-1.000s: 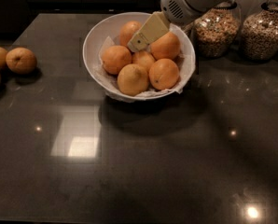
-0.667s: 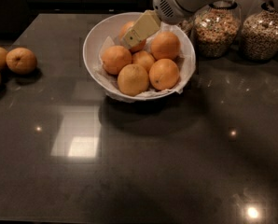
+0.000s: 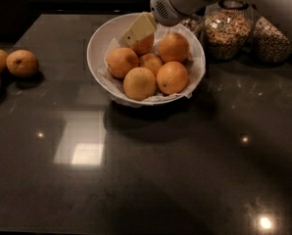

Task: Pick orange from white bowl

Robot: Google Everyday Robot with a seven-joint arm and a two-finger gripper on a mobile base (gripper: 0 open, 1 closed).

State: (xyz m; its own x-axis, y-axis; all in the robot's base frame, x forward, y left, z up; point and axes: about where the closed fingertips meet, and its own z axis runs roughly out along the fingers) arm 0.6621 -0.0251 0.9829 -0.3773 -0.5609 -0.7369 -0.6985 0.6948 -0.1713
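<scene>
As hand (image 3: 138, 29) hangs over white bowl (image 3: 100, 39), rear orange (image 3: 145, 46) just beneath

The dark polished countertop (image 3: 175, 180) is mirroring lamp glints around the smooth white round bowl (image 3: 93, 58), which is cradling crumpled matt white paper (image 3: 196, 68) and bright oranges (image 3: 172, 77) with softly shining skin. The matt cream plastic gripper (image 3: 138, 29) is hanging over the bowl's far side; clear glass jars (image 3: 228, 33) are gleaming beside the bowl.
</scene>
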